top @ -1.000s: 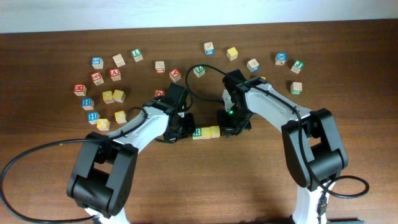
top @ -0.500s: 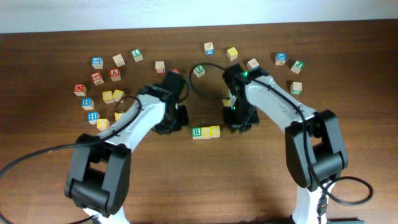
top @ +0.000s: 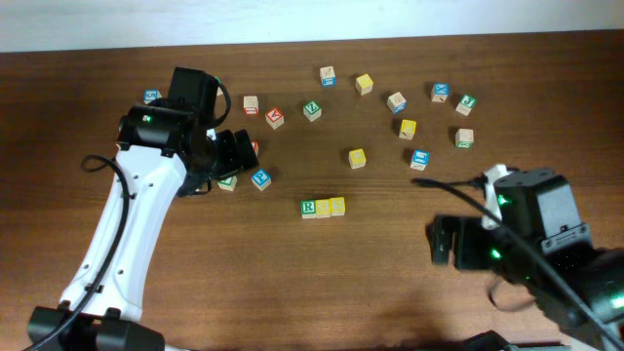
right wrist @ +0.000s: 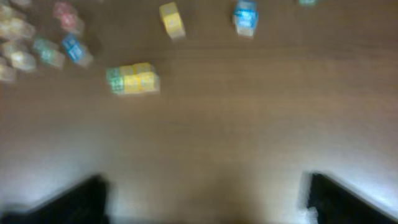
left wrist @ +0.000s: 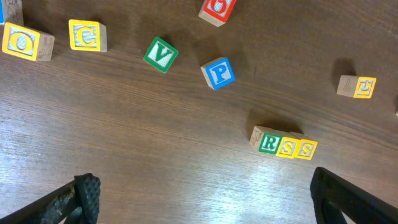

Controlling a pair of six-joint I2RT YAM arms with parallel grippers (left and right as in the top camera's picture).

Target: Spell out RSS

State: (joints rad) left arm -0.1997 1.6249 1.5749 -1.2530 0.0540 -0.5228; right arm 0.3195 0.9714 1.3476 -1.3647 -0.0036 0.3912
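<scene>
Left gripper (left wrist: 204,191) aloft, jaws wide

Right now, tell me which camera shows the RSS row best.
Left wrist. There the RSS row sits close and sharp: green R, then two yellow S cubes, touching in a line. Overhead shows the same row small, its letters barely legible. Right wrist shows it blurred, colours only.
</scene>
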